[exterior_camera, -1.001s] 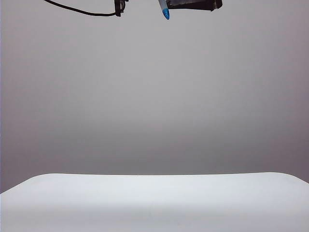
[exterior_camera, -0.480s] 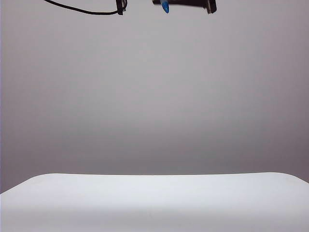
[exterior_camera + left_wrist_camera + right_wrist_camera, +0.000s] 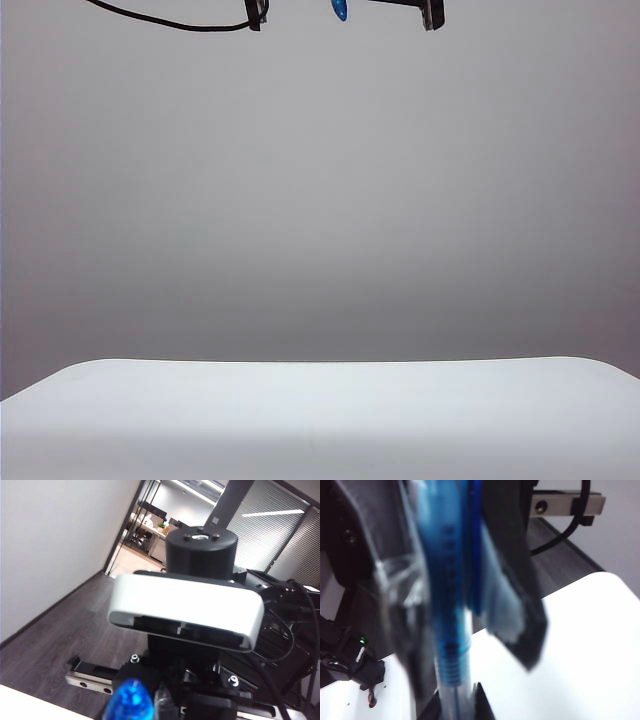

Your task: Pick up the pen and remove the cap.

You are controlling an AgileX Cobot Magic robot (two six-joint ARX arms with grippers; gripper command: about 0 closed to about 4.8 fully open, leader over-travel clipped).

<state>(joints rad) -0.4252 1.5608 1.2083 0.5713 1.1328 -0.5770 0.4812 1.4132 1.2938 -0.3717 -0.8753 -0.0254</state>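
High at the top edge of the exterior view, the pen's (image 3: 341, 10) blue rounded end hangs between my left gripper (image 3: 255, 12) and my right gripper (image 3: 430, 12); most of all three is cut off. In the right wrist view the pen (image 3: 451, 630) runs lengthwise, and my right gripper (image 3: 456, 702) is shut on its clear section just past a blue ridged ring. The left gripper's dark fingers (image 3: 505, 555) clamp the pen farther along. The left wrist view shows the blue end (image 3: 131, 702) close up; the left jaws are hidden. I cannot pick out the cap as a separate piece.
The white table (image 3: 320, 420) lies far below both grippers, before a plain grey wall. A black cable (image 3: 160, 20) droops at the upper left. In the left wrist view the right arm's silver wrist camera (image 3: 185, 610) faces me. A small dark device (image 3: 350, 665) shows in the right wrist view.
The right gripper's jaws have closed onto the pen. In the exterior view the pen's blue end and both grippers have drifted up toward the top edge.
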